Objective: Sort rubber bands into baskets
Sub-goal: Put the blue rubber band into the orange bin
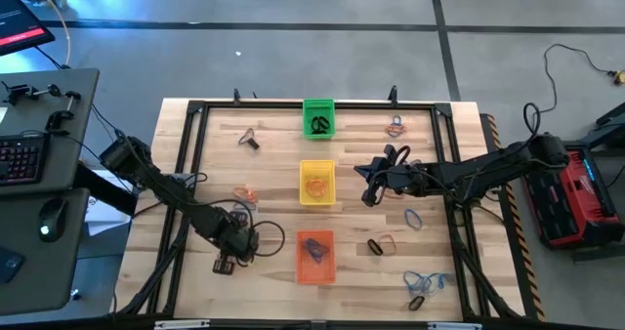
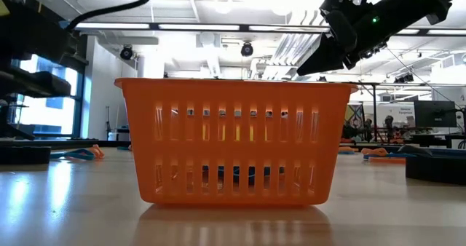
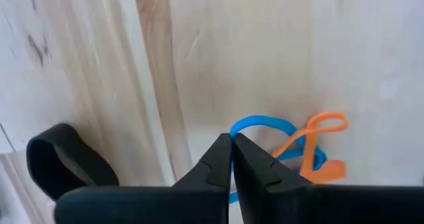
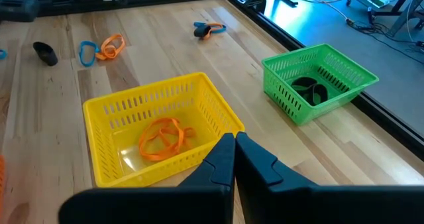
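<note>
— Three small slotted plastic baskets sit in a line down the middle of the pale wooden table [image 1: 273, 144]: the green basket [image 1: 318, 117] farthest up in the high view, the yellow basket [image 1: 316, 183] in the centre, the orange basket [image 1: 314, 257] nearest the bottom edge. What lies in them?

— Black rubber bands [image 4: 311, 88] in the green one, thin orange rubber loops [image 4: 162, 139] in the yellow one, and something blue in the orange one.

— And the left gripper [image 3: 231, 144]?

— Low over the boards left of the orange basket, its two dark fingers pressed together, tips at the edge of a blue rubber band [image 3: 265, 128] tangled with an orange band [image 3: 318, 141]. Whether the blue one is caught between them I cannot tell. A black band [image 3: 63, 161] lies near.

— The right gripper [image 4: 234, 144]?

— Raised just right of the yellow basket, fingers closed with nothing between them.

— Loose bands elsewhere?

— Several are scattered on both sides, with a blue cluster [image 1: 425, 283] near the table's lower right corner.
</note>
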